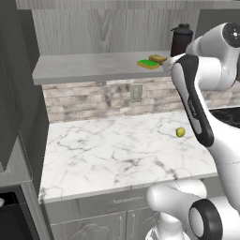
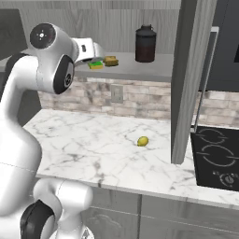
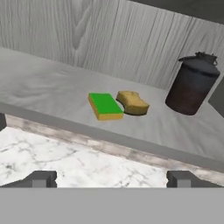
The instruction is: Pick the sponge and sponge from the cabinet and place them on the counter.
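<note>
Pincer (image 3: 111, 178) spread wide, grasping nothing. You see cabinet shelf (image 3: 52, 94) holding green sponge (image 3: 105, 105) touching yellow sponge (image 3: 132, 102), dark canister (image 3: 191, 84) nearby.

arm (image 1: 220, 140) – glossy white shells | joints – dark rings, black bands

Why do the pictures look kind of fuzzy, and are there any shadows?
Hand view: soft focus, and a faint shadow beside the green sponge and yellow sponge. Left base view: the lemon looks blurry. Right base view: flat, even light, no glare on the counter.
</note>
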Motion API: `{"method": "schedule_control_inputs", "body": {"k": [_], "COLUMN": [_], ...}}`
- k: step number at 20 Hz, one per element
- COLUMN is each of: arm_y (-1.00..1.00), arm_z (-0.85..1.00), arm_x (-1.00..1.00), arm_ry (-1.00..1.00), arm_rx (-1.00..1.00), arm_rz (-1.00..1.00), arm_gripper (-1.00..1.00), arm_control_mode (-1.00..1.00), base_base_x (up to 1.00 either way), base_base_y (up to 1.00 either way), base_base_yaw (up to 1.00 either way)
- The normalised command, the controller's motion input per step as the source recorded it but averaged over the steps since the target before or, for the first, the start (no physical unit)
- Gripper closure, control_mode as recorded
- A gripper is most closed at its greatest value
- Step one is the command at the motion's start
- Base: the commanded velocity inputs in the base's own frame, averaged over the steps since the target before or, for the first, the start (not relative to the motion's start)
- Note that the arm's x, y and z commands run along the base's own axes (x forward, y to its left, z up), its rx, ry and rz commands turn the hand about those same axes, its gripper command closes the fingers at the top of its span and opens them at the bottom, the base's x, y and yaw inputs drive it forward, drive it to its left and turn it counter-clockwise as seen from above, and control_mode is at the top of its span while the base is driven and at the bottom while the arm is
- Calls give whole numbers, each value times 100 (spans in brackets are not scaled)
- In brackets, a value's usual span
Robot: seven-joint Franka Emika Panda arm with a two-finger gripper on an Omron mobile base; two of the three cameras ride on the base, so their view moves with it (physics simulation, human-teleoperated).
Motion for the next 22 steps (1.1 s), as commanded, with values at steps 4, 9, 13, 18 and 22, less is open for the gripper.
{"method": "schedule_control_inputs", "body": {"k": [4,9,13,18,22], "arm_y": [0,0,2,4,3], "arm_z": [-10,-3,-3,-8,-12], "arm_x": [21,28,38,39,34], "arm_ry": [3,0,0,2,3], "arm_rx": [4,7,7,3,1], "arm_rz": [0,-2,-4,-4,-3], "arm_gripper": [-100,-100,-100,-100,-100], "arm_control_mode": [-100,-100,-100,-100,-100], "base_base_x": [0,0,0,0,0], "base_base_y": [0,0,0,0,0], "base_base_yaw": [0,0,0,0,0]}}
